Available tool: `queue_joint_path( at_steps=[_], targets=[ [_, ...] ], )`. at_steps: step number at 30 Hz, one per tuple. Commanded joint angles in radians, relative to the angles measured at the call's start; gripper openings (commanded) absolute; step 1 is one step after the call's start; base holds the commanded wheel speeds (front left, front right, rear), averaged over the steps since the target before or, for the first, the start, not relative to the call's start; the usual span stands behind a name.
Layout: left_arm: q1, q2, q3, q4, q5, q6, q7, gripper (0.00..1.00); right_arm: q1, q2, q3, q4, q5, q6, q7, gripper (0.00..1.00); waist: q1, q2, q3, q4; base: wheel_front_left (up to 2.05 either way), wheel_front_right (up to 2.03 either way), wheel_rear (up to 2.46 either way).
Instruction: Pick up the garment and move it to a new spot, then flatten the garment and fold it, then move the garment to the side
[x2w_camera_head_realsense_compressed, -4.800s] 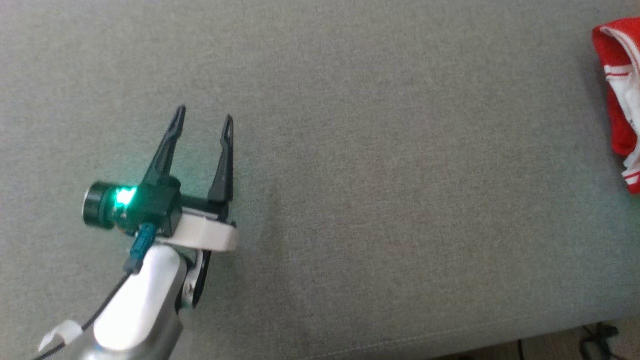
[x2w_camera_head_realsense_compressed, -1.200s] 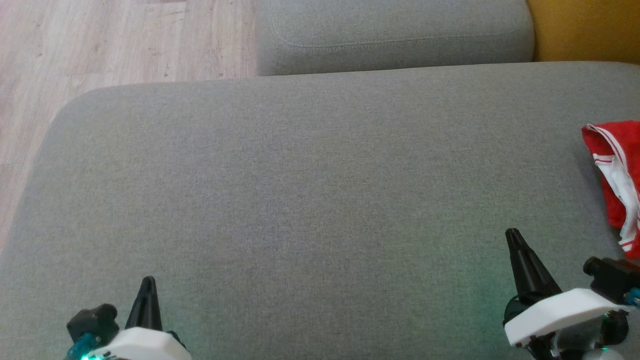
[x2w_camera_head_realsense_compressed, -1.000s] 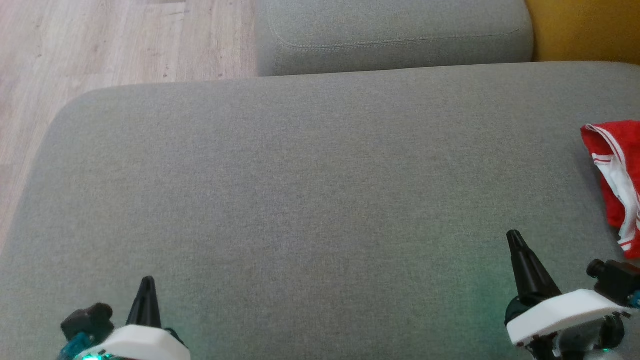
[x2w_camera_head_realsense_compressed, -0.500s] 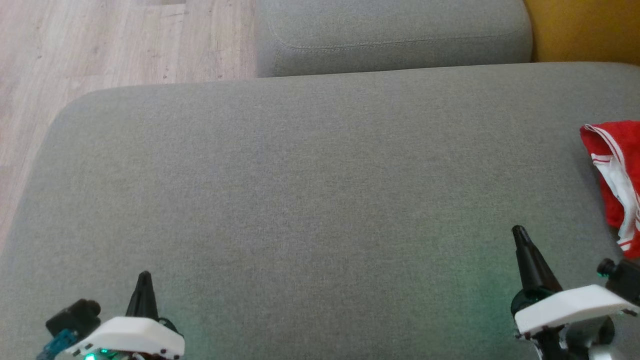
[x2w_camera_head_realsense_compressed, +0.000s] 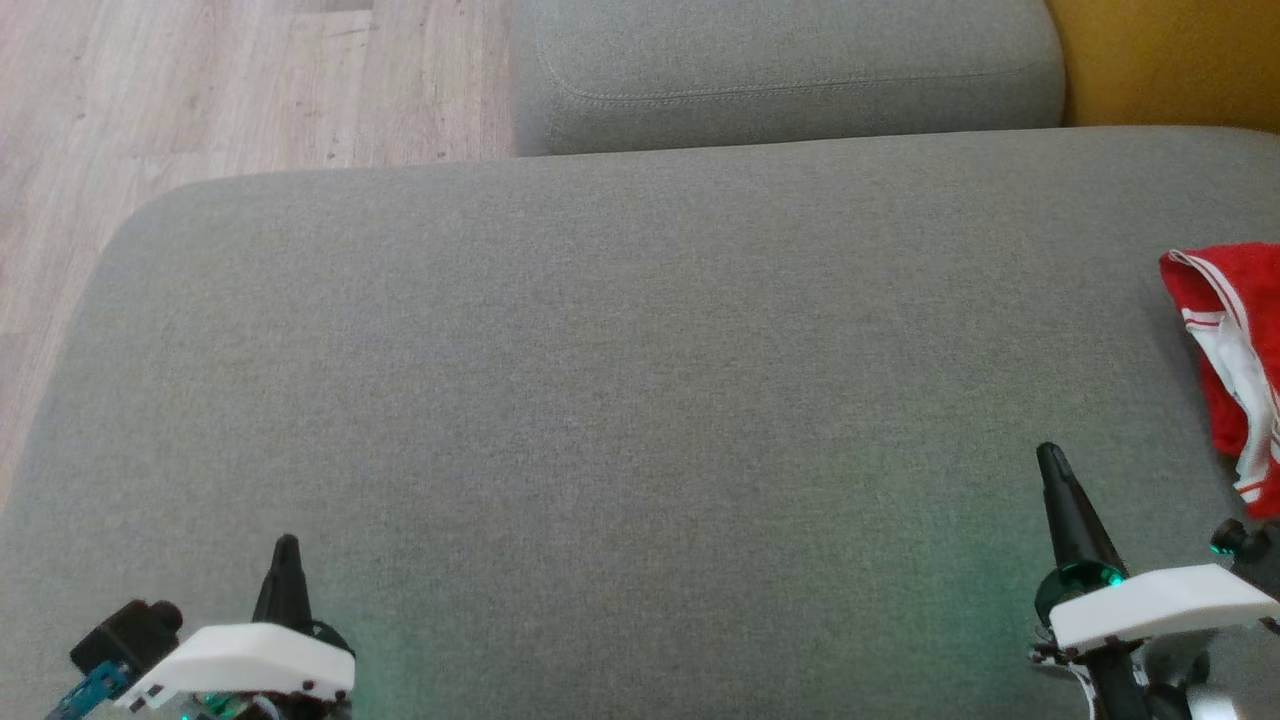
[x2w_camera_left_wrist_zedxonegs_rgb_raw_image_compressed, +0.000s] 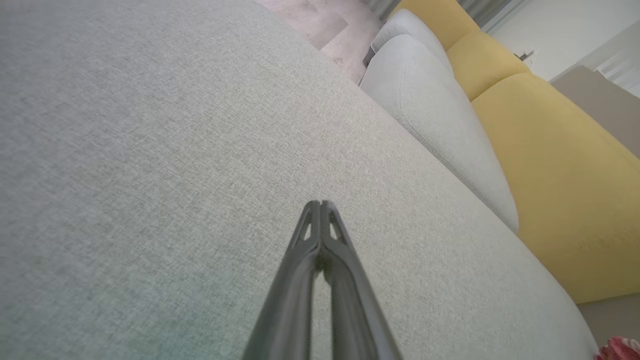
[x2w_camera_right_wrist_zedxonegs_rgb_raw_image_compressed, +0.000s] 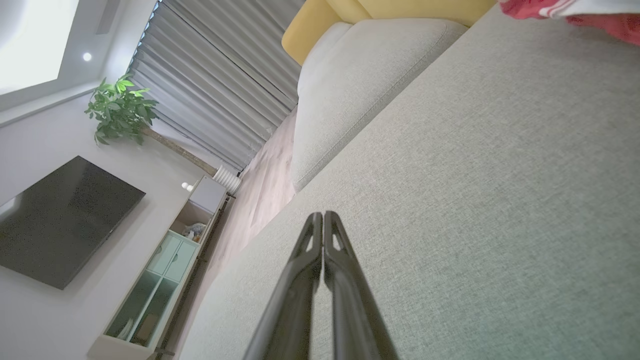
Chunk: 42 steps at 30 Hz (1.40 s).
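The robot's two grippers are closest. The left gripper is low on the left of the head view, and the right gripper is low on the right. Each looks like one dark spike there, so that view does not tell how the fingers stand. The wrist views do: on each gripper the two fingers are pressed tight together, tip to tip, with nothing between them. Both are over the bare grey seat.

There is one garment. It is red with white stripes. It lies bunched on the seat at the right edge of the head view, partly cut off. It is near the right gripper but not touching it, and it is well apart from the left one. The left wrist view catches a small red bit in its bottom right corner. The right wrist view has a red and white strip at its top right.

Past the seat sits one grey back cushion, with a yellow cushion to its right. The left wrist view shows more of the yellow. The head view has wood floor at its top left.

Farthest off, the right wrist view looks into the room. It shows one dark TV, one green plant, one low cabinet and grey blinds.
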Motion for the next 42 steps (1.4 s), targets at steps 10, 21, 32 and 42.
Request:
queue_joint_path(
  at_steps=[10, 21, 32, 42],
  targets=[
    [-0.067, -0.022, 0.080, -0.022, -0.103, -0.044, 0.020, 0.00, -0.077, -0.024, -0.005, 0.005, 0.134, 0.000, -0.017, 0.00, 0.0000, 0.0000, -0.002, 0.000, 0.00, 0.00, 0.00],
    [-0.078, -0.052, 0.129, -0.018, -0.202, -0.084, 0.041, 0.00, -0.101, -0.025, -0.014, 0.041, 0.260, 0.000, -0.024, 0.00, 0.0000, 0.0000, -0.004, 0.000, 0.00, 0.00, 0.00],
    [-0.090, -0.082, 0.177, -0.014, -0.302, -0.124, 0.062, 0.00, -0.124, -0.026, -0.024, 0.076, 0.385, -0.001, -0.030, 0.00, 0.0000, 0.0000, -0.006, -0.001, 0.00, 0.00, 0.00],
    [-0.100, -0.110, 0.220, -0.010, -0.391, -0.161, 0.081, 0.00, -0.146, -0.026, -0.033, 0.108, 0.497, -0.001, -0.036, 0.00, 0.0000, 0.0000, -0.008, -0.001, 0.00, 0.00, 0.00]
  ],
)
